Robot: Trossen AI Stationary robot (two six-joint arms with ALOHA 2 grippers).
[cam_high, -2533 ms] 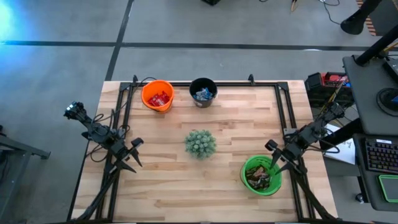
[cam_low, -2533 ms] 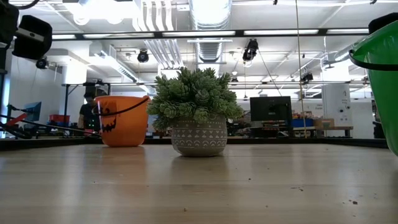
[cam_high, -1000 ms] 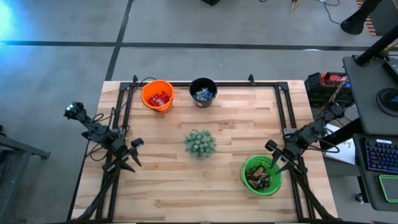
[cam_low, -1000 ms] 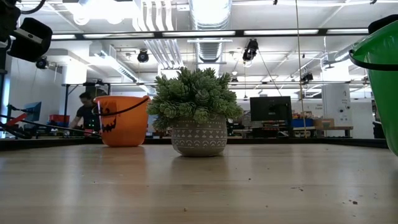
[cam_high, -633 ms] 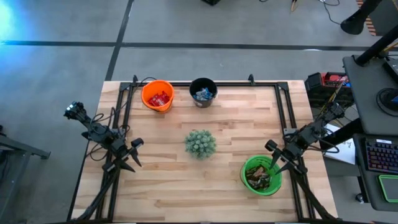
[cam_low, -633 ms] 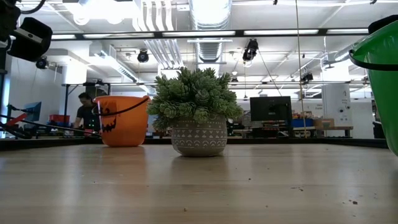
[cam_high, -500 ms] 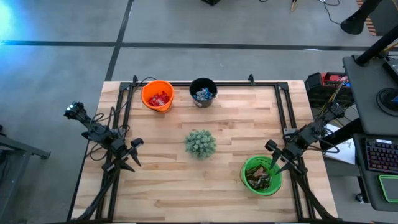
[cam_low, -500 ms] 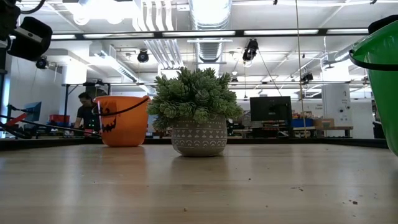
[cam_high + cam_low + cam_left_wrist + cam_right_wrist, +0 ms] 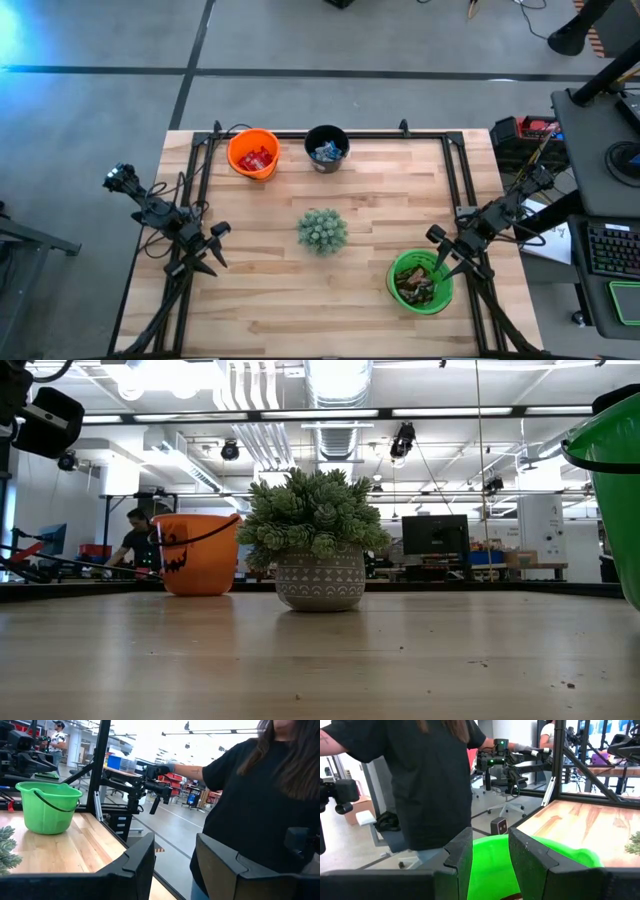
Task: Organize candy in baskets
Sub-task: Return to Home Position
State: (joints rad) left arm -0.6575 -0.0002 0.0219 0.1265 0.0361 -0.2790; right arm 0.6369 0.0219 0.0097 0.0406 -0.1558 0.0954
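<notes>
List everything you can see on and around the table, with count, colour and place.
table: one, light wood, between the arms
orange bucket: one, far left
red candy: several, in orange bucket
black bucket: one, right of the orange one
blue candy: few, blue-silver, in black bucket
green bucket: one, near right
brown candy: several, in green bucket
plant: one, green, table centre
person: one, black top, off the table
left gripper: dark, open, left edge
right gripper: dark, open, over green bucket's rim

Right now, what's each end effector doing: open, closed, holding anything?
Left end effector: open, holding nothing.
Right end effector: open, holding nothing, by the green bucket.
</notes>
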